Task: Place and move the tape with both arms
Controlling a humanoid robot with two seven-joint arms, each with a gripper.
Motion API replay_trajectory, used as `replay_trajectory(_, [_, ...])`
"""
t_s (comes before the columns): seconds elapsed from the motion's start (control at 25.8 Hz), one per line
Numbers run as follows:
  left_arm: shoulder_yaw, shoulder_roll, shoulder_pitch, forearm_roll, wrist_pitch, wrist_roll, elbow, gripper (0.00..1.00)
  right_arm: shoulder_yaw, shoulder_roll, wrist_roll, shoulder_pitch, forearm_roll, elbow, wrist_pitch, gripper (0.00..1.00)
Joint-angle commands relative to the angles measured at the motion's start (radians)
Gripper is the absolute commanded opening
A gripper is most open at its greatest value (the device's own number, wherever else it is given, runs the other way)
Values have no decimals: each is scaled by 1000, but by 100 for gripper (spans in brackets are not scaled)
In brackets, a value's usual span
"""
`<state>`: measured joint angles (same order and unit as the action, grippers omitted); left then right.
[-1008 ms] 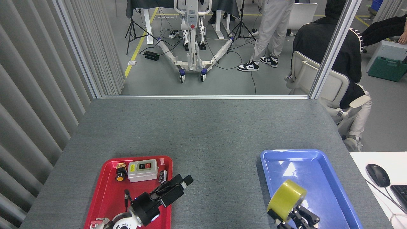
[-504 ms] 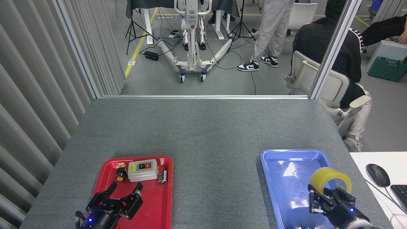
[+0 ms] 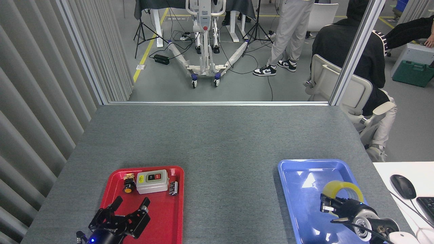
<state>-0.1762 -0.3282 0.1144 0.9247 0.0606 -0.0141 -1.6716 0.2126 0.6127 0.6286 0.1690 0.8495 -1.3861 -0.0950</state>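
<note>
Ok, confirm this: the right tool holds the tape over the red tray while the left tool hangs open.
Not quite. The head view shows the right tool holding the tape over the blue tray, not the red tray. The rest stands: the left tool hangs open, and it is the one above the red tray.

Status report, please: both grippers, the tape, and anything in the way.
Left gripper open, empty, over red tray. Right gripper shut on the tape, low in blue tray. Nothing in the way there.
</note>
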Motion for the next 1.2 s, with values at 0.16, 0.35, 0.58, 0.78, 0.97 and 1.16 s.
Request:
replay_trajectory(0.16, [23, 32, 21, 0, 24, 40, 3, 99, 71, -13, 5, 58, -52, 82, -29, 0])
replay_trajectory(0.35, [37, 34, 30, 69, 24, 129, 9, 99, 65, -13, -9, 60, -41, 81, -35, 98])
replay_trajectory(0.58, [40, 32, 30, 184, 53, 141, 20, 99, 44, -2, -46, 40, -27, 16, -28, 100])
replay_trajectory(0.78, [41, 31, 28, 184, 61, 140, 29, 99, -67, 9, -165, -34, -3, -48, -17, 99])
replay_trajectory(0.97, [47, 28, 30, 186, 68, 138, 10, 100, -211, -36, -414, -180, 97, -159, 87, 97])
replay_trajectory(1.16, [49, 21, 41, 232, 65, 138, 9, 100, -308, -151, -710, -293, 272, -169, 130, 97])
